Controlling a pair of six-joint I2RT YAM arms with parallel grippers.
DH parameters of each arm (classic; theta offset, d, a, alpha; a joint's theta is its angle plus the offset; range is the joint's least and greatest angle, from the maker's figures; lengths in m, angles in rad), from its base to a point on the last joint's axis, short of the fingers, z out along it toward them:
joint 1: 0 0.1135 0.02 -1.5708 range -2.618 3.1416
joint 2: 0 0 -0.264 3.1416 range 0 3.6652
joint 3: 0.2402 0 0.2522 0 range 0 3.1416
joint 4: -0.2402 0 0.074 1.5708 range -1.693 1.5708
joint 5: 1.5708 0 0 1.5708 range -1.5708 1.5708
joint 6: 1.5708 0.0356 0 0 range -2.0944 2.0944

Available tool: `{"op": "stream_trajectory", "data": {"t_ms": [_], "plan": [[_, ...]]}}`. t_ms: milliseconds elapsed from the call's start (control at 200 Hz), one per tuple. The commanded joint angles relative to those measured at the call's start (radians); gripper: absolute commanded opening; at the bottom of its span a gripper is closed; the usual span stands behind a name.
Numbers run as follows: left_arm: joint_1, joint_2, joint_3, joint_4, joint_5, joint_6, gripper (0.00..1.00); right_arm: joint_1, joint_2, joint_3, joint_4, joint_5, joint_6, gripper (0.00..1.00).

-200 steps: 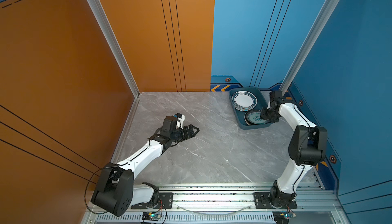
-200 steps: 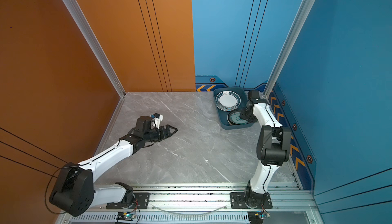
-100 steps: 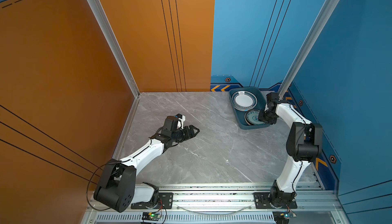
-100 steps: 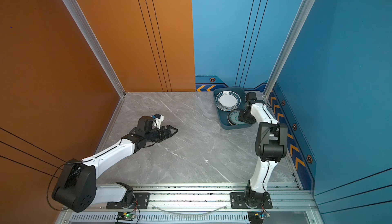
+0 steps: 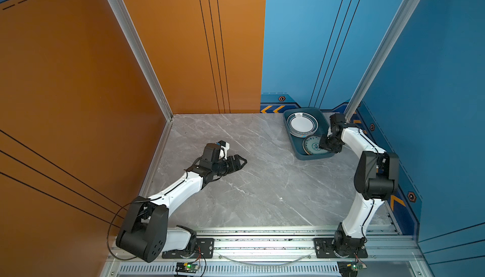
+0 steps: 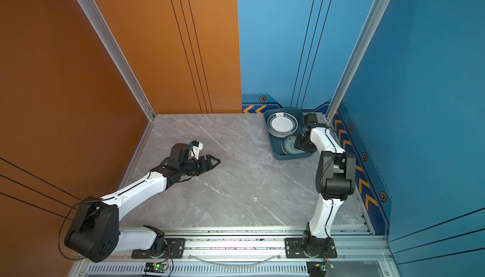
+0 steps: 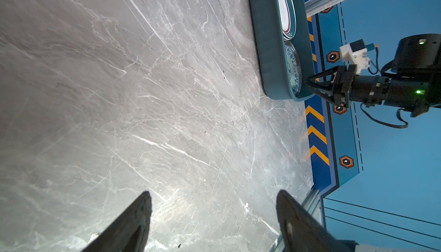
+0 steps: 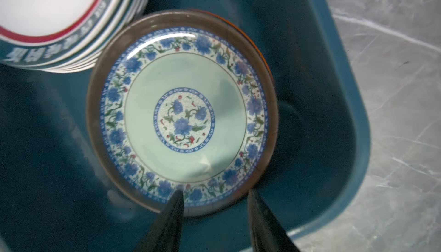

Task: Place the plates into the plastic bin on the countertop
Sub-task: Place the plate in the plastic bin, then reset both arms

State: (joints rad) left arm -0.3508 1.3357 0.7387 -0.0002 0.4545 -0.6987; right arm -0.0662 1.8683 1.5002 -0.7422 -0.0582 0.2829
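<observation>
The plastic bin sits on the countertop at the back right corner. Its far half holds a stack of white plates with dark-green rims. In its near half the teal floral plate lies flat on other plates, with an orange edge showing underneath. My right gripper hangs open at that plate's rim, one finger over the rim and one outside it. My left gripper is open and holds nothing, low over bare countertop.
The blue side wall and an aluminium post stand close behind the bin and my right arm. The orange wall bounds the left side. A metal rail runs along the front edge.
My right gripper's jaws have spread apart at the floral plate's rim, and the right arm has barely moved. The left arm has barely shifted.
</observation>
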Motion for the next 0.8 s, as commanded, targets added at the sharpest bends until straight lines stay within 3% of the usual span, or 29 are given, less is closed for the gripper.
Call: {"op": "stream_trajectory", "data": {"t_ms": [0,40,80,100,145,210,330,456,551,626,686,791], "plan": [[0.005,-0.01,0.052,-0.044,0.007,0.048,0.83,0.031,-0.137,-0.02,0.057,-0.078,-0.008,0.6],[0.006,-0.015,0.066,-0.058,-0.001,0.06,0.84,0.046,-0.167,-0.028,0.073,-0.091,-0.01,0.71],[0.006,-0.021,0.079,-0.07,-0.01,0.071,0.85,0.064,-0.197,-0.035,0.085,-0.084,-0.016,0.96],[0.006,-0.024,0.087,-0.078,-0.014,0.077,0.85,0.073,-0.21,-0.035,0.087,-0.071,-0.018,1.0],[0.007,-0.035,0.102,-0.091,-0.024,0.089,0.85,0.099,-0.234,-0.033,0.085,-0.031,-0.025,1.0],[0.009,-0.052,0.12,-0.109,-0.044,0.109,1.0,0.132,-0.268,-0.029,0.083,0.014,-0.039,1.0],[0.019,-0.09,0.151,-0.167,-0.131,0.169,0.98,0.179,-0.337,-0.063,0.116,0.089,-0.05,1.0],[0.024,-0.152,0.142,-0.218,-0.337,0.265,0.98,0.217,-0.447,-0.218,0.272,0.178,-0.041,1.0],[0.027,-0.214,0.09,-0.199,-0.558,0.35,0.98,0.241,-0.533,-0.363,0.393,0.275,-0.037,1.0],[0.03,-0.272,-0.002,-0.063,-0.698,0.453,0.98,0.244,-0.582,-0.473,0.476,0.366,-0.022,1.0],[0.03,-0.322,-0.104,0.057,-0.811,0.527,0.98,0.246,-0.607,-0.583,0.599,0.417,-0.083,1.0],[0.05,-0.372,-0.296,0.331,-0.887,0.663,0.98,0.241,-0.631,-0.775,0.818,0.439,-0.193,1.0]]}}
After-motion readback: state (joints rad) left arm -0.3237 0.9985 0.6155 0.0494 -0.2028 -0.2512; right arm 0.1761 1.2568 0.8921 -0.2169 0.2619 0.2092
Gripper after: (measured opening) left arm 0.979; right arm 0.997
